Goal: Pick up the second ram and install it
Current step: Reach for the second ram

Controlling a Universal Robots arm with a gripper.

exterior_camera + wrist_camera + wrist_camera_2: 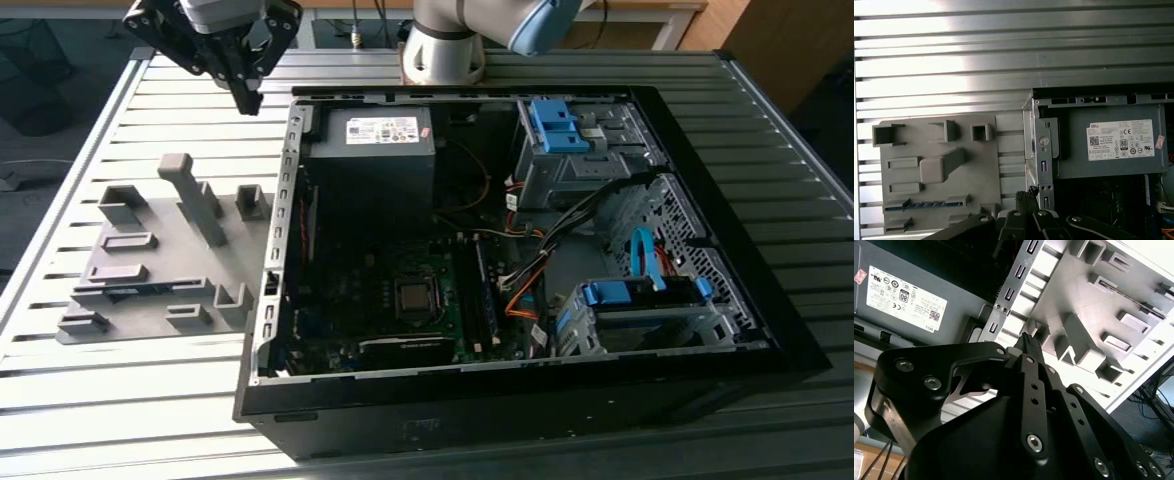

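claw (248, 103) pressed together and empty, hanging over the bench (107, 420) just off one end of the grey tray (167, 250); second ram (131, 291) sits slotted near the tray's opposite end, long axis across the tray.

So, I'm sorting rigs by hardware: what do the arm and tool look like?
The arm is silver-grey with a light blue joint cap. The tool is matt black: angular link plates, silver screw heads, slim fingers with small holes.
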